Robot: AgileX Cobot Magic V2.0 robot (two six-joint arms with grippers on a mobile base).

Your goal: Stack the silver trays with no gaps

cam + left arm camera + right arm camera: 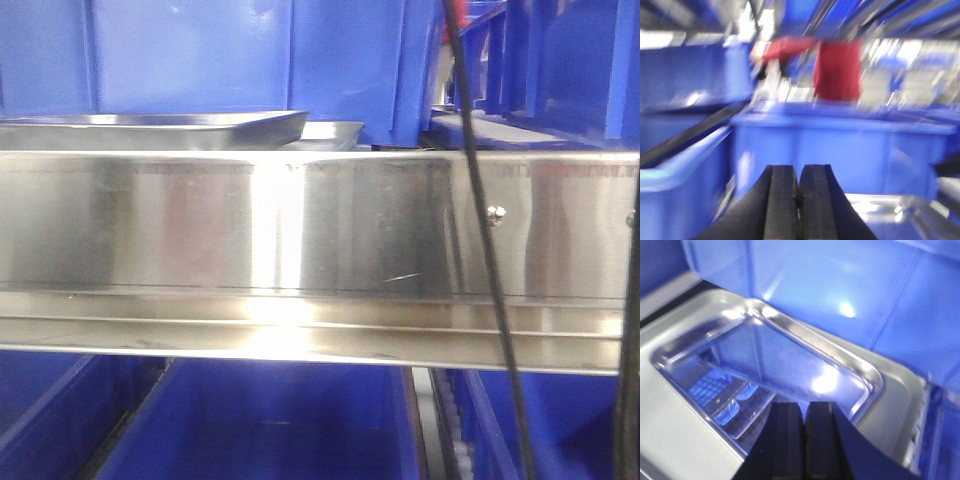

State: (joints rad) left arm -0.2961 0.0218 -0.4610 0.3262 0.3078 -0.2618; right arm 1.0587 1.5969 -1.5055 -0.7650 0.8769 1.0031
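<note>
Amid blue bins [200, 50], the silver trays [790, 355] lie on the shelf [300, 220], just ahead of and below my right fingers [789, 420], their long rim slanting from far-left to near-right. Those and my left fingers [784, 185] are pressed together, holding nothing. The left ones face mostly bins, so I judge my right arm nearer.

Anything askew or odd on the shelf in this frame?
Yes. In the front view the upper silver tray sits offset on the lower silver tray, whose end pokes out at the right; the stack is not flush.
</note>
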